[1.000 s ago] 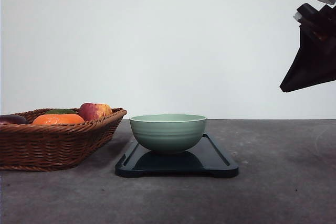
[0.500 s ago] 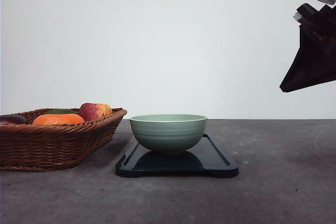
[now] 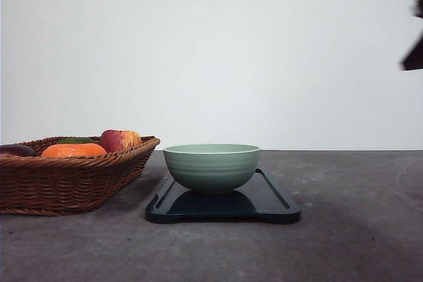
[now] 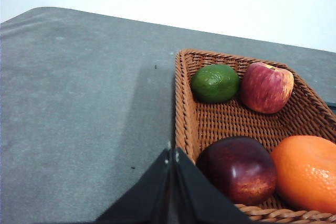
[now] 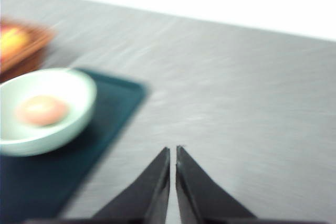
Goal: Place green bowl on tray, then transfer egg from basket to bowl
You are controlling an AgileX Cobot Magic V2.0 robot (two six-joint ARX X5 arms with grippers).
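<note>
The green bowl (image 3: 211, 167) stands upright on the dark tray (image 3: 271, 199) at the table's middle. The right wrist view is blurred. In it the bowl (image 5: 63, 121) holds a pale peach egg (image 5: 41, 109), and the tray (image 5: 113, 103) lies under it. My right gripper (image 5: 173, 150) is shut and empty, above bare table to the right of the tray. The wicker basket (image 3: 73, 179) sits at the left. My left gripper (image 4: 172, 153) is shut and empty, just outside the basket's rim (image 4: 181, 108).
The basket holds a green lime (image 4: 215, 83), a red apple (image 4: 266, 86), a dark red fruit (image 4: 239, 169) and an orange (image 4: 307, 171). A dark bit of the right arm (image 3: 414, 57) shows at the front view's right edge. Grey table (image 3: 357, 229) stretches to the tray's right.
The right arm has swung out toward the right edge of the front view, leaving just a sliver in sight. Bowl, tray and basket have not moved.
</note>
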